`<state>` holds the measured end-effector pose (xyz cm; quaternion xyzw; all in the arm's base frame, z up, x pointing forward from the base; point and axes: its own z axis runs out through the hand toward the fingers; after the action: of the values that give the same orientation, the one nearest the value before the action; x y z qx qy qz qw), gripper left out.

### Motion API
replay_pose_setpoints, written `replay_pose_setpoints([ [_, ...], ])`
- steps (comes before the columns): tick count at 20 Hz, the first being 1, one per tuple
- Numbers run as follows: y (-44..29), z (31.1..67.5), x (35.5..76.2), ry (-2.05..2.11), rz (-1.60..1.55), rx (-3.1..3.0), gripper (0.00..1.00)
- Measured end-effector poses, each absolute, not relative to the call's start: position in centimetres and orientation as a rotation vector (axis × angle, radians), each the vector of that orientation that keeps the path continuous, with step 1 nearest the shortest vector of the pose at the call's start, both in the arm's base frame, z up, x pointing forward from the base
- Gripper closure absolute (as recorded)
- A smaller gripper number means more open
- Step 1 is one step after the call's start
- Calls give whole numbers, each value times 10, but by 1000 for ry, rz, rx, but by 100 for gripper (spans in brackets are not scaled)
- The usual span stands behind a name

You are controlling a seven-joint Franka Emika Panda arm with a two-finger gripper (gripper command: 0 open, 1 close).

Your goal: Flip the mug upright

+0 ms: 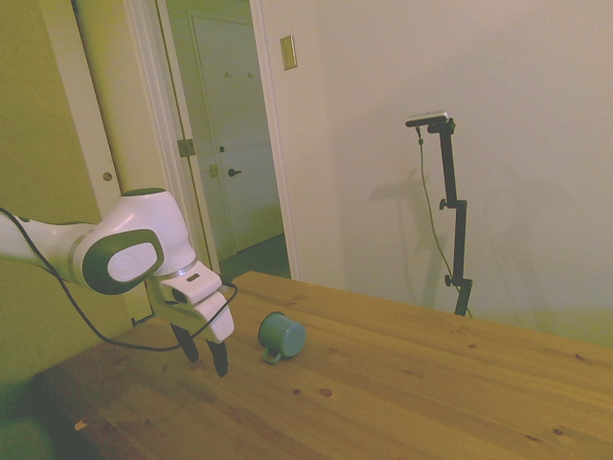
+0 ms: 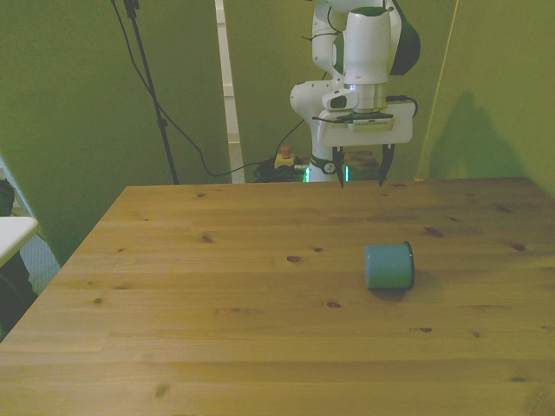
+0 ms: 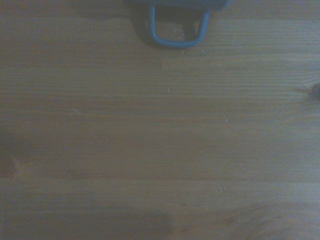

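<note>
Lying on its side on the wooden worktop (image 2: 217, 295), the mug (image 2: 388, 265) is what you see toward the front view's right, its loop handle (image 3: 177, 30) resting against the wood. Your hand (image 1: 205, 352) hangs beside it, well apart from it, fingers (image 1: 219, 356) spread and gripping nothing, just above the boards.

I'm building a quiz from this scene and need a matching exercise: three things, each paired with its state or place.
Things:
1. mug
2. gripper
3. mug handle
4. table

States:
A. open, empty, above the table
B. lying on its side
C. a loop flat against the wood, in the wrist view
D. wooden, with dark knots

Pairs: 1-B, 2-A, 3-C, 4-D
</note>
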<state>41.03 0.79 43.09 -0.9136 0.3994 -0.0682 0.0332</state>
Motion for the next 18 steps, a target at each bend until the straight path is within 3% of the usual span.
replay_pose_setpoints([
  [3,7,433,412,1211,-217,-2821,0],
  [7,6,464,433,1241,-331,-2810,0],
  [11,15,477,474,1312,-409,-2824,0],
  [18,53,463,558,1390,-447,-2865,0],
])
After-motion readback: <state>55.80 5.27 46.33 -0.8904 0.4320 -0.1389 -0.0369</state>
